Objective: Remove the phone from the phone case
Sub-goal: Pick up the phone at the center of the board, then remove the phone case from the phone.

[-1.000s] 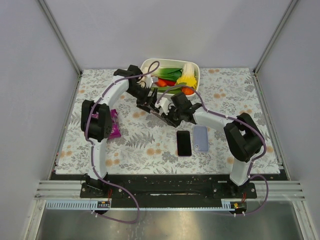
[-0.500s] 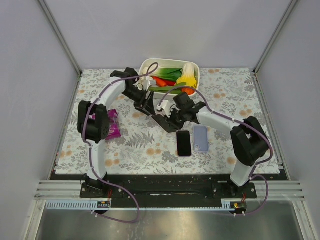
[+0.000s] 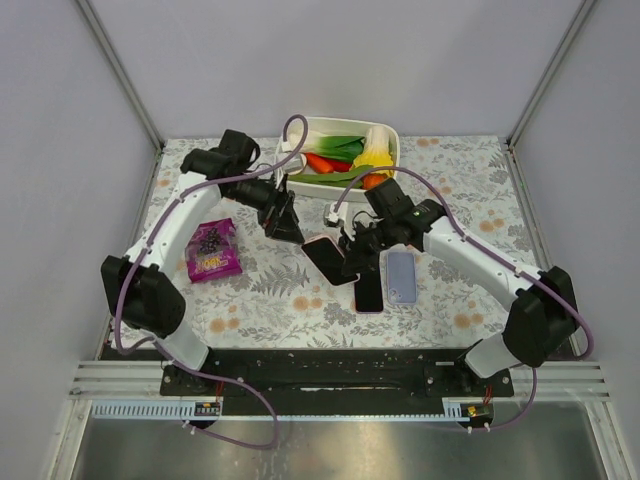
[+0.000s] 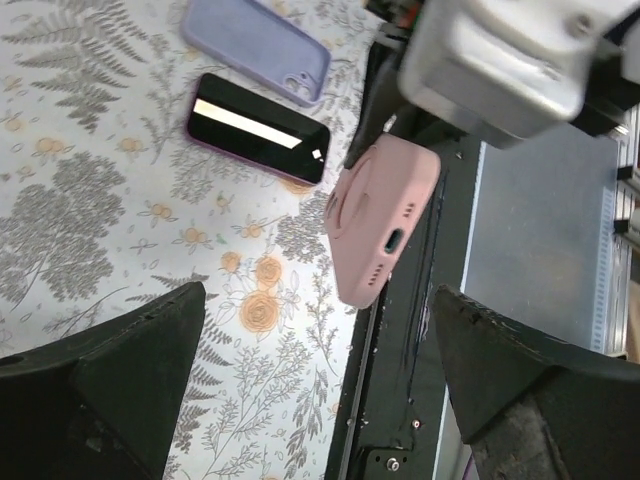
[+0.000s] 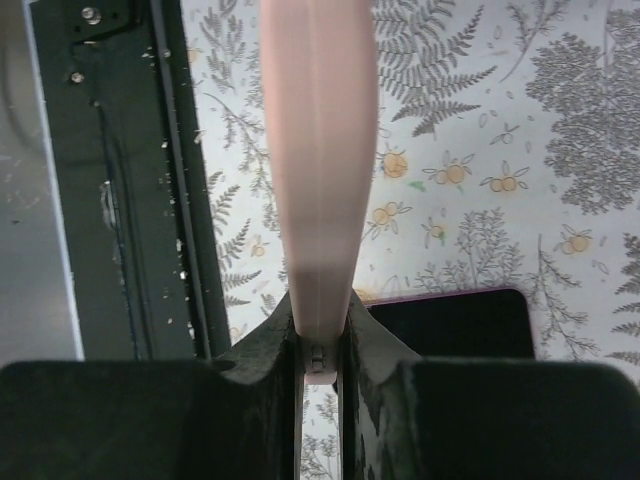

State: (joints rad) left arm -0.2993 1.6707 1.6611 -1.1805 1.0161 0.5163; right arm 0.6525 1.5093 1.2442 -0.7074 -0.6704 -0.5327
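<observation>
Holding pink phone case by edge: right gripper pinched tight on it, mid-table, off surface. Left gripper spread wide at its 10 o'clock. Looks like phone seated inside. Case prob soft, grippy silicone; phone stiff, slick, fragile imo, so peel free corner lip.

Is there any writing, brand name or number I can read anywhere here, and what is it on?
No text is readable in any view.
Purple packet: the front is printed, but too small and blurred to read.
Pink phone case, black phone, lilac case: no lettering visible.
</observation>
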